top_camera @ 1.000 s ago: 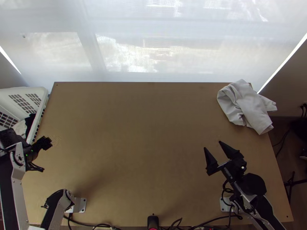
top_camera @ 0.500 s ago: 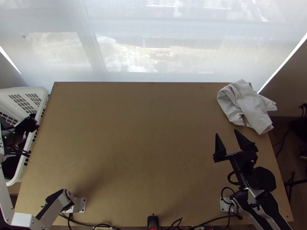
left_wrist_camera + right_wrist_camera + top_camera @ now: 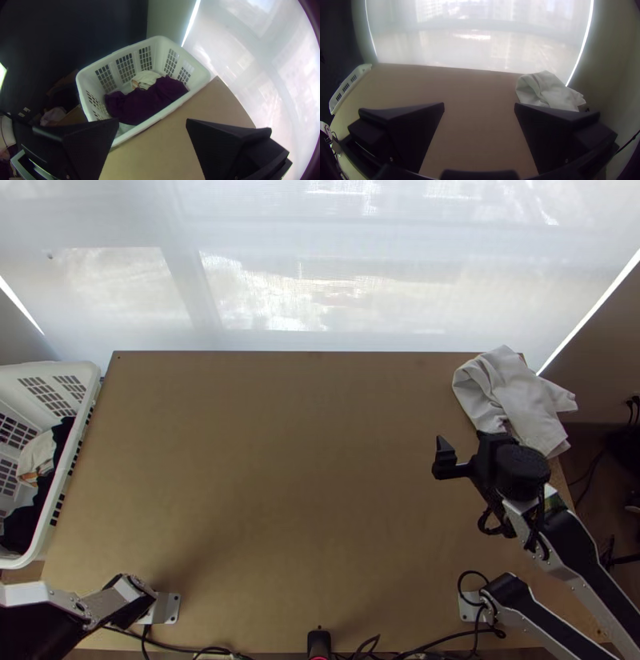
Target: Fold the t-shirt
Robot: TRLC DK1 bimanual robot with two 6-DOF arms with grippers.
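White cloth (image 3: pixel 520 396): bunched, overhanging desk's (image 3: pixel 304 500) far right corner; a nudge could drop it. Purple garment (image 3: pixel 146 100): heaped in basket (image 3: pixel 160 45) at left edge, against pale bundle (image 3: pixel 146 77); one grab might lift both. T-shirt: possibly either; left claw (image 3: pixel 152 120), right claw (image 3: pixel 479 104): spread, nothing held.

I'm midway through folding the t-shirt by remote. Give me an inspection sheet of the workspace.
Surface: light wooden table, looks flat.
Job's things: pale cloth bunched at the far right corner, partly over the edge; whether it is the t-shirt, I cannot tell.
Clutter: white basket beside the left edge, holding a dark purple cloth and a whitish one.
Grippers: left gripper open, empty; right gripper open, empty, near the pale cloth.
Cables: black cables along the near edge.
Surroundings: bright screened window beyond the far edge.
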